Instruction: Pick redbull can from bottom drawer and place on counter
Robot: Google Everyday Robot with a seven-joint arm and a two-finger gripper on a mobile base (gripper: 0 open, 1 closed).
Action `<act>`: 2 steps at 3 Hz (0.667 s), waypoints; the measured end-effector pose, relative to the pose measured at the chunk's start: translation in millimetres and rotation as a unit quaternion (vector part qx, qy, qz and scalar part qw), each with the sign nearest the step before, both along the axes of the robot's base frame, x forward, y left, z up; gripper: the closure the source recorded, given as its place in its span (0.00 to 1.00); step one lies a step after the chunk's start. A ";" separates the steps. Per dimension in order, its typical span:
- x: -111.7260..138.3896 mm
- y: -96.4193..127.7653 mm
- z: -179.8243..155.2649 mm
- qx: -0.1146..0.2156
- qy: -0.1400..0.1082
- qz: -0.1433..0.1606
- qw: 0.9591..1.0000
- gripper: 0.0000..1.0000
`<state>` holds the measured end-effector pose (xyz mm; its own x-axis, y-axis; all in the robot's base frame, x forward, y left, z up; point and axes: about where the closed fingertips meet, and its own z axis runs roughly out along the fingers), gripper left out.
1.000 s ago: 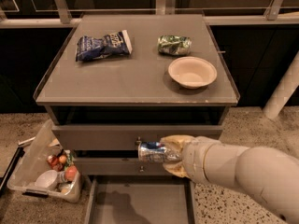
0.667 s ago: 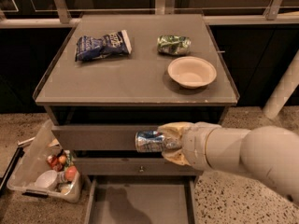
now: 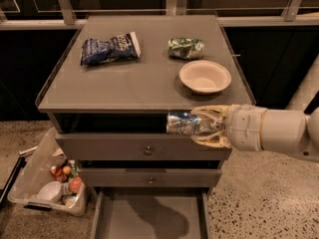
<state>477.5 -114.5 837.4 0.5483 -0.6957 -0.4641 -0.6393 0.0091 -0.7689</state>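
My gripper (image 3: 202, 125) is shut on the redbull can (image 3: 180, 123), a shiny silver can with blue patches, held sideways. It hangs in front of the cabinet just below the front edge of the counter (image 3: 129, 83), right of centre. The bottom drawer (image 3: 149, 215) stands pulled open below, showing a plain grey floor with only shadow on it. My white arm comes in from the right.
On the counter lie a dark-blue snack bag (image 3: 109, 48), a green-and-silver can (image 3: 185, 48) and a beige bowl (image 3: 205, 76). Two closed drawer fronts with knobs (image 3: 147, 149) sit above the open drawer. A clear bin of items (image 3: 47, 183) stands on the floor at left.
My gripper has risen with the can from in front of the upper drawer front to just under the counter's front edge.
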 end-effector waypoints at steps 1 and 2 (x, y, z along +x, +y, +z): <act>-0.3 0.6 -0.1 -0.001 0.000 0.000 1.000 1.00; 1.8 7.7 4.2 0.004 -0.010 0.005 1.000 1.00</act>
<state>479.3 -106.8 841.6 0.5650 -0.6860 -0.4586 -0.6231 0.0096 -0.7821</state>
